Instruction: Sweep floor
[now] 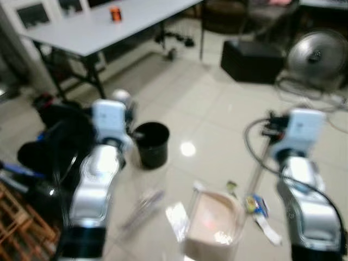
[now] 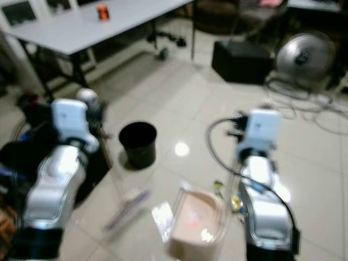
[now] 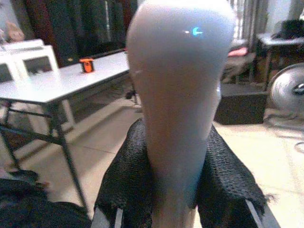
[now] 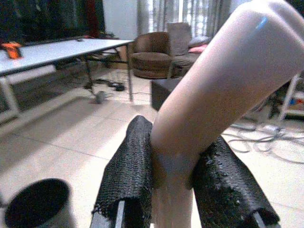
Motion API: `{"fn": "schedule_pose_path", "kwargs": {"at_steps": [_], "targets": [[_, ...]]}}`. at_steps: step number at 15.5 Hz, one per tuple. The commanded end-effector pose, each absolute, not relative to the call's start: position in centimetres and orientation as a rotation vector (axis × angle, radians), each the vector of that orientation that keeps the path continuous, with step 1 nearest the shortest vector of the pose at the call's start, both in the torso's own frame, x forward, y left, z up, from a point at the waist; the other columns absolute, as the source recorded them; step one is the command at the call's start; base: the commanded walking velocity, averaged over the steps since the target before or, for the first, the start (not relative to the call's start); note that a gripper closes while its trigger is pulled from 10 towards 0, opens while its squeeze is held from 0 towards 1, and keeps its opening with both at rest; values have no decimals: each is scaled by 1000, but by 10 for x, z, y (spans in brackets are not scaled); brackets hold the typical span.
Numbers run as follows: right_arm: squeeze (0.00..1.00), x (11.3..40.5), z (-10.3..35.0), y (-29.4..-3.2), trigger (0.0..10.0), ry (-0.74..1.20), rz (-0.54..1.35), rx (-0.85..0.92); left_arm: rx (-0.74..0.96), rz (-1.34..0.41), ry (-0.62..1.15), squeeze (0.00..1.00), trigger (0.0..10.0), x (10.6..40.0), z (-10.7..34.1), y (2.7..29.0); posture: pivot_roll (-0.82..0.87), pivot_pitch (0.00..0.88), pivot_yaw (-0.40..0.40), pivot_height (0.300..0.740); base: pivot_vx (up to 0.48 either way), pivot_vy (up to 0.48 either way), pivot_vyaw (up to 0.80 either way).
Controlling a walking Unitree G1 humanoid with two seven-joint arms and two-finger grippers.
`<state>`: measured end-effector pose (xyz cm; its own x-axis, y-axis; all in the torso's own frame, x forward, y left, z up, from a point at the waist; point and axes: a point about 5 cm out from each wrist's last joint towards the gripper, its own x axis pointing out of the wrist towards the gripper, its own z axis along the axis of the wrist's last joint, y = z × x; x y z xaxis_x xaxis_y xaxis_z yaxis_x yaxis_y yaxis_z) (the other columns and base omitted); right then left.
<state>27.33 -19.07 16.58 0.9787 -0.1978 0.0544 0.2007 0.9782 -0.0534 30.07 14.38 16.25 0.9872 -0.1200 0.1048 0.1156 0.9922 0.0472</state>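
Your left gripper (image 3: 168, 209) has its jaws clamped on a pale broom handle (image 3: 178, 95); your right gripper (image 4: 173, 199) grips a second handle (image 4: 213, 95). The dustpan (image 1: 213, 223) sits on the floor near scattered litter (image 1: 256, 205) and a black bucket (image 1: 151, 143).

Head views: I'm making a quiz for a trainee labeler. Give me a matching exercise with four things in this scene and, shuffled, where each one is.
Things:
1. bin
2. orange object
3. fan
4. dustpan

Places:
A. on the grey table
B. on the floor between the two arms, nearest the robot
C. far right, by the cables
D. on the floor beside the left arm, in front of the table

Pairs: 1-D, 2-A, 3-C, 4-B
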Motion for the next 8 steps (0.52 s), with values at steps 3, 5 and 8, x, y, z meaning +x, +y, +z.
{"fn": "schedule_pose_path", "kwargs": {"at_steps": [3, 5, 8], "targets": [[0, 277, 174, -183, 10000, -86, -175, -64, 59, -82, -164, 0, 10000, 300, 173, 154, -11, 0, -1, 740, 338, 0, 0], [0, 279, 174, -184, 10000, -84, -172, -66, 59, -77, -166, 0, 10000, 300, 173, 153, -10, 0, -5, 740, 337, 0, 0], [0, 279, 173, -187, 10000, -72, -177, -67, 53, -77, -164, 0, 10000, 299, 171, 152, -10, 0, -9, 740, 337, 0, -371]]}}
